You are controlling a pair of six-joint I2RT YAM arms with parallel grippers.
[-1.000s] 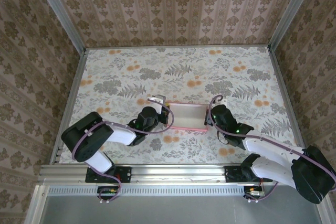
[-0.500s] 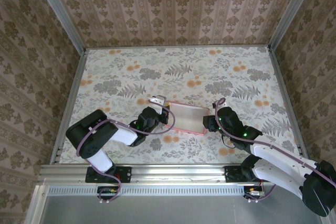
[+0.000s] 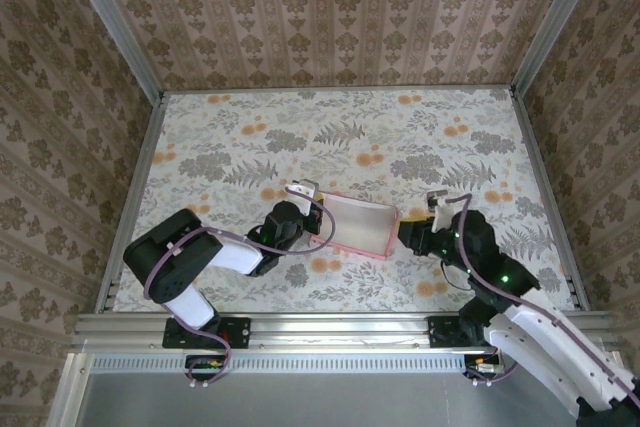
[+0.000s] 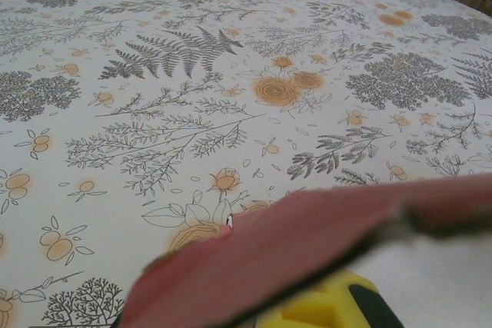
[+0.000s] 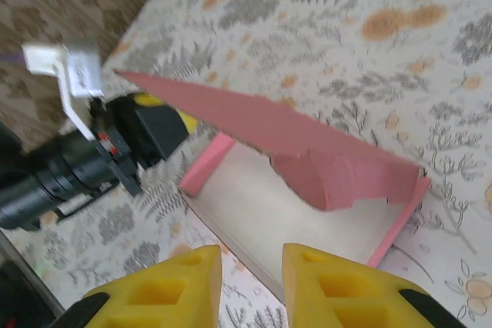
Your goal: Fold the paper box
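Floral table (image 3: 400, 127): left end effector (image 3: 318, 217) clamped, apparently on paper box (image 3: 360, 223); right wrist view: right end effector (image 5: 253, 256) apart.

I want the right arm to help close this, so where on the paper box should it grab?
Probably the raised lid flap of the paper box, at its right end, coming in from the right, where the right gripper sits open. That thin edge stands up free, so the jaws can straddle it; the left gripper pinches the left end.
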